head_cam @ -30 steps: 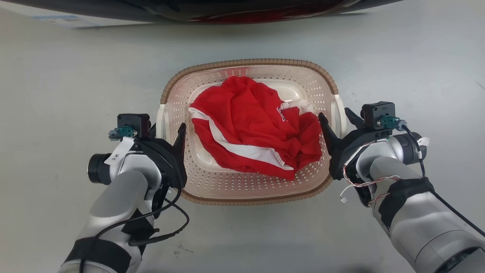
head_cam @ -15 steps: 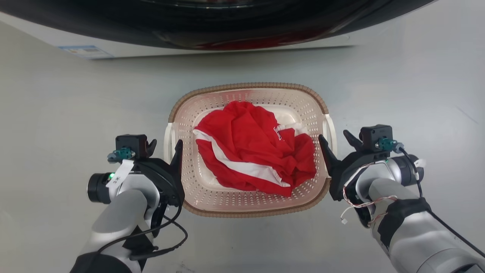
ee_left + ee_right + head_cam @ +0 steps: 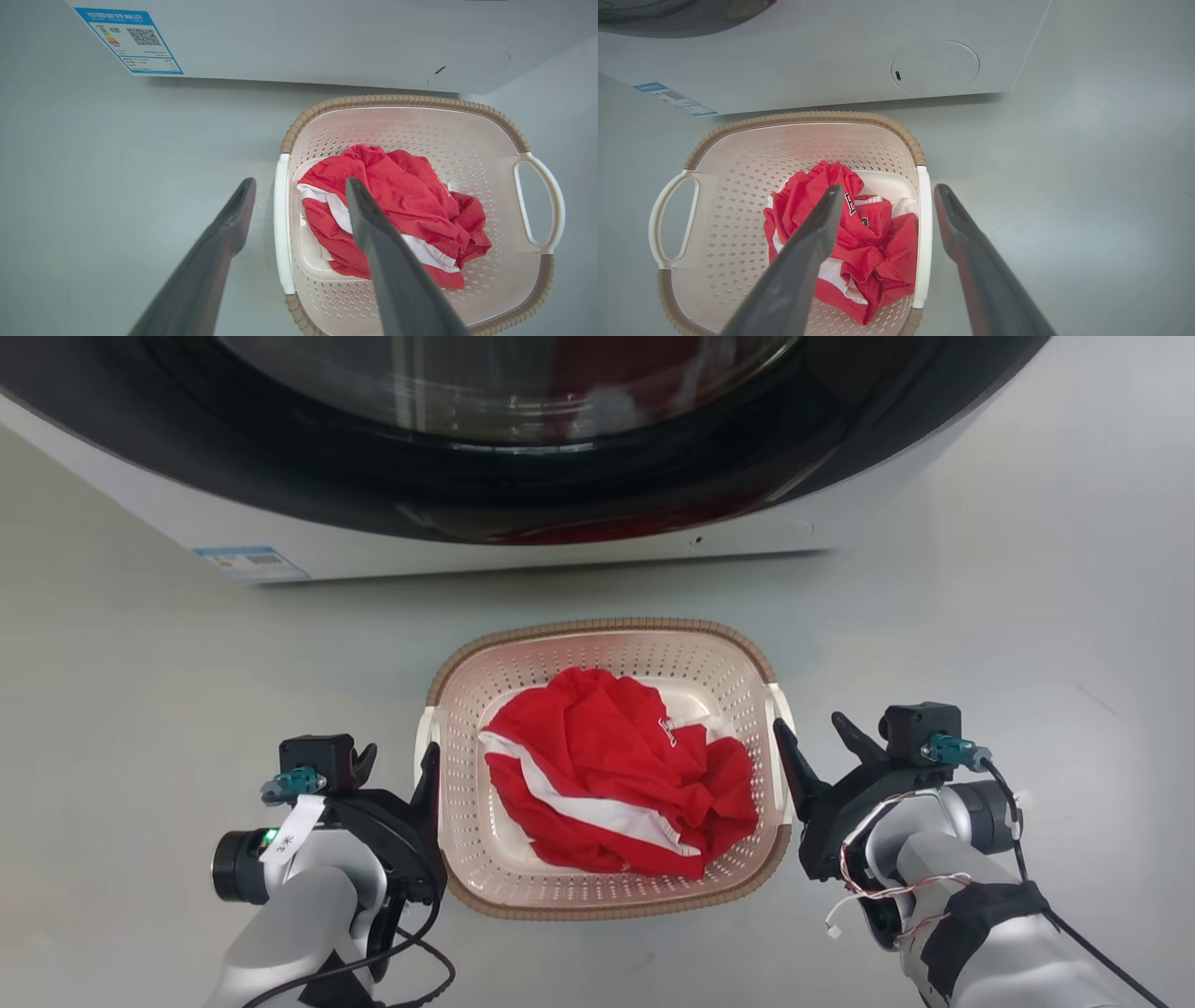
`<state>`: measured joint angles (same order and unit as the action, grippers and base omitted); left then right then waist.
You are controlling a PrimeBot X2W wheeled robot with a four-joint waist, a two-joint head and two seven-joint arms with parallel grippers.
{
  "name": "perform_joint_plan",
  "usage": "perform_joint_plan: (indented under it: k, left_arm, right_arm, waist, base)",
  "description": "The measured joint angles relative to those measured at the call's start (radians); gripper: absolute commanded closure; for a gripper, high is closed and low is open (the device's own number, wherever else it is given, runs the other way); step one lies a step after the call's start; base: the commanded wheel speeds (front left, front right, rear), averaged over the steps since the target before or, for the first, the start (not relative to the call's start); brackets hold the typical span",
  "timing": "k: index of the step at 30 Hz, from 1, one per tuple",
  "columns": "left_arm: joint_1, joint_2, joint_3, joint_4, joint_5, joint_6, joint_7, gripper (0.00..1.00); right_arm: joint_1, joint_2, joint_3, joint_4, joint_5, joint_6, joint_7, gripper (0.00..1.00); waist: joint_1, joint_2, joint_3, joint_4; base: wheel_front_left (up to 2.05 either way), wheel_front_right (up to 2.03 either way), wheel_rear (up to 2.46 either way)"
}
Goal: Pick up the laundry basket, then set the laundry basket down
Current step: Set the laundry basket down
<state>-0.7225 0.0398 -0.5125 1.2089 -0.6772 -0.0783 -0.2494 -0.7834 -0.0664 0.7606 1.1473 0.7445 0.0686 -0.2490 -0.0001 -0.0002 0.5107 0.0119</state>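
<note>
The laundry basket [image 3: 597, 627], cream perforated plastic with a brown woven-look rim, stands on the grey floor with a red and white garment [image 3: 607, 756] in it. My left gripper [image 3: 400, 756] is open, one finger on each side of the basket's left white handle [image 3: 279, 224]. The right gripper [image 3: 808, 726] is open the same way around the right handle [image 3: 924, 224]. In both wrist views the fingers stand apart from the handles and grip nothing. The left gripper [image 3: 300, 183] and right gripper [image 3: 888, 188] look down on the basket [image 3: 420, 100] [image 3: 808, 115].
A white washing machine [image 3: 560, 457] with a dark round door stands just beyond the basket, a blue label [image 3: 250, 563] on its lower front. Bare grey floor [image 3: 140, 691] spreads to the left and right of the basket.
The head camera has moved, so more of the washing machine shows and the basket looks smaller and lower in view. Both grippers stay open astride the handles; the basket has not shifted on the floor.
</note>
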Motion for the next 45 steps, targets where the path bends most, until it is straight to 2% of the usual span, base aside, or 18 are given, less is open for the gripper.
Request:
perform_joint_plan:
  k: [12, 25, 30, 35, 37, 45]
  left_arm:
    - [0.074, 0.035, 0.042, -0.122, 0.015, 0.045, 0.0, 0.0]
    - [0.18, 0.063, 0.077, -0.339, 0.085, 0.126, 0.0, 0.0]
    - [0.246, 0.096, 0.091, -0.453, 0.13, 0.15, 0.0, 0.0]
    - [0.325, 0.115, 0.107, -0.586, 0.17, 0.168, 0.0, 0.0]
    - [0.369, 0.126, 0.115, -0.673, 0.2, 0.177, 0.0, 0.0]
    - [0.486, 0.147, 0.147, -0.885, 0.26, 0.193, -0.001, 0.0]
  right_arm:
    - [0.081, -0.025, -0.059, -0.118, -0.008, -0.028, 0.0, 0.0]
    - [0.149, -0.077, -0.114, -0.292, -0.081, -0.079, 0.0, 0.0]
    - [0.199, -0.1, -0.142, -0.386, -0.12, -0.113, 0.0, 0.0]
    - [0.259, -0.125, -0.171, -0.482, -0.148, -0.132, 0.0, 0.0]
    - [0.301, -0.141, -0.188, -0.54, -0.171, -0.145, 0.0, 0.0]
    - [0.406, -0.168, -0.231, -0.683, -0.21, -0.167, 0.0, 0.0]
  waist:
    - [0.0, 0.0, -0.124, -0.013]
    - [0.0, 0.0001, -0.238, -0.02]
    - [0.0, 0.0001, -0.283, -0.018]
    - [0.0, 0.0001, -0.324, -0.018]
    - [0.0, 0.0001, -0.349, -0.018]
    - [0.0, 0.0002, -0.405, -0.018]
  base:
    - [0.0, 0.0, 0.0]
    - [0.0, 0.0, 0.0]
    - [0.0, 0.0, 0.0]
    - [0.0, 0.0, 0.0]
    - [0.0, 0.0, 0.0]
    - [0.0, 0.0, 0.0]
